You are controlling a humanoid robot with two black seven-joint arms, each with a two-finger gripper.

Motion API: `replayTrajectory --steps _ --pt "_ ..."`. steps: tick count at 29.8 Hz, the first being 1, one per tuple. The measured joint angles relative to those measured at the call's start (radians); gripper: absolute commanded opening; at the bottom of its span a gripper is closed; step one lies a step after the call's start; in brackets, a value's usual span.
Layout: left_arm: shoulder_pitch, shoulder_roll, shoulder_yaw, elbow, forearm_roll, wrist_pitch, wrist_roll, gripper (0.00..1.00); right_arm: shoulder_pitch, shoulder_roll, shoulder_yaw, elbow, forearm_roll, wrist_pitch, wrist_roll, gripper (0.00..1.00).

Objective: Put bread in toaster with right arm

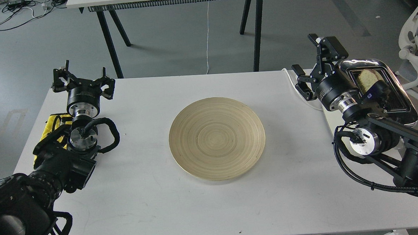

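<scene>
— While I hold the rig steady, what do you make of the bread (365,80)?

— It stands upright in a slot of the toaster (401,96), at the far right of the counter (145,206). Its pale face and brown crust rise above the chrome top. I cannot tell which of the two slots it is in, since my arm covers part of the top.

— And my right gripper (312,65)?

— It sits just left of the toaster, apart from the bread, fingers spread wide with nothing between them. The right arm (374,130) comes in from the right edge, crossing in front of the toaster.

— My left gripper (81,79)?

— At the far left edge of the counter, fingers also wide and holding nothing. A yellow cloth (52,127) lies beside that arm, partly hidden under it.

— Anything in the middle?

— A round wooden plate (217,138), well apart from both grippers. A white cord (293,82) runs along the counter near the toaster.
</scene>
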Motion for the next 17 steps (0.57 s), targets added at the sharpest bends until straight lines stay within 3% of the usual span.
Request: replayTrajectory --steps 6,17 --pt "0.0 0.0 0.0 0.0 0.0 0.0 0.0 1.0 -0.072 0.141 0.134 -0.199 0.024 0.232 0.0 0.98" --pt "0.0 0.0 0.0 0.0 0.0 0.0 0.0 1.0 -0.091 0.157 0.148 -0.234 0.024 0.346 0.0 0.98"
